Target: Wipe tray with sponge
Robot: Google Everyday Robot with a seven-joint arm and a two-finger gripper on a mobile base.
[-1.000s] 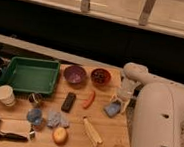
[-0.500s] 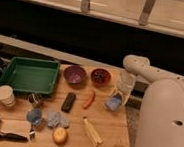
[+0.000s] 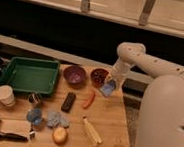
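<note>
The green tray (image 3: 30,61) sits at the table's back left, with nothing in it. The blue sponge (image 3: 107,88) hangs in my gripper (image 3: 111,83), lifted just above the table's back right, beside the red bowl (image 3: 99,76). The gripper is shut on the sponge. The arm reaches down to it from the right. The tray lies well to the left of the gripper, beyond the red bowl and a purple bowl.
A purple bowl (image 3: 75,76) stands between tray and gripper. A red chili (image 3: 89,99), black remote (image 3: 69,102), banana (image 3: 92,131), orange fruit (image 3: 60,134), blue items (image 3: 35,115), small can (image 3: 33,98) and paper cup (image 3: 4,95) lie across the wooden table (image 3: 112,121).
The gripper closed on the sponge at the table's right edge, lifted it and moved it back and left toward the red bowl. The arm has swung left.
</note>
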